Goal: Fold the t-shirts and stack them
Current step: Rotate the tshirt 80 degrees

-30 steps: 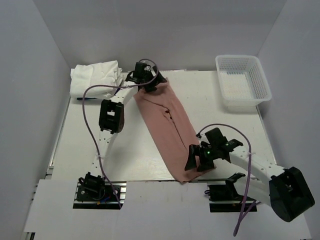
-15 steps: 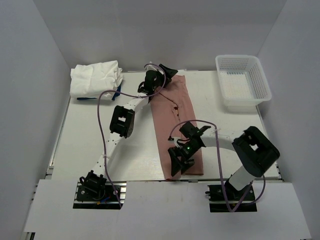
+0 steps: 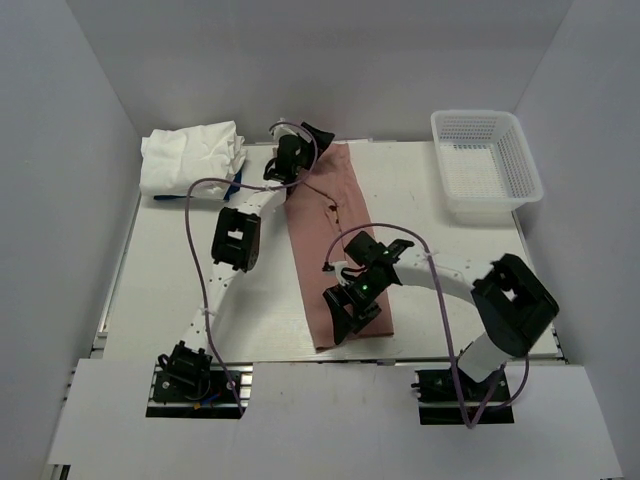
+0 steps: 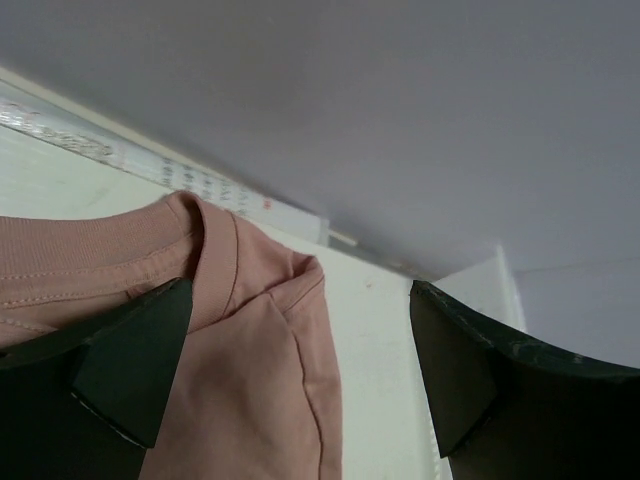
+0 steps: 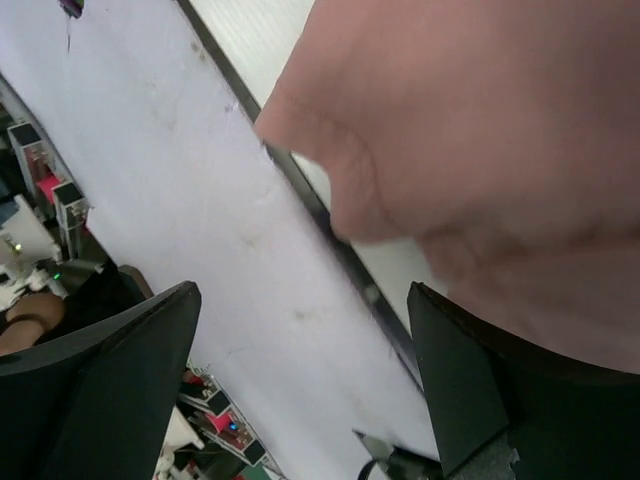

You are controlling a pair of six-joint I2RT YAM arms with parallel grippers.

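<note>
The dusty pink t-shirt [image 3: 330,235] lies on the table as a long narrow strip running from the far edge to the near edge. Its small print shows near the far end. My left gripper [image 3: 312,140] is open over the collar end; in the left wrist view [image 4: 300,290] the collar [image 4: 215,245] lies between the wide-apart fingers. My right gripper [image 3: 343,322] is open at the near end; in the right wrist view [image 5: 303,290] the shirt's hem corner [image 5: 500,120] lies just above the fingers. The white t-shirts [image 3: 192,155] sit crumpled at the far left.
A white plastic mesh basket [image 3: 487,165] stands at the far right. A blue item [image 3: 232,185] pokes out beside the white pile. The table's near edge [image 5: 330,240] runs just under my right gripper.
The pink strip has swung from a diagonal to nearly straight, then shifted left. My right gripper moved in from the right to the near end; my left gripper stayed at the collar end.
</note>
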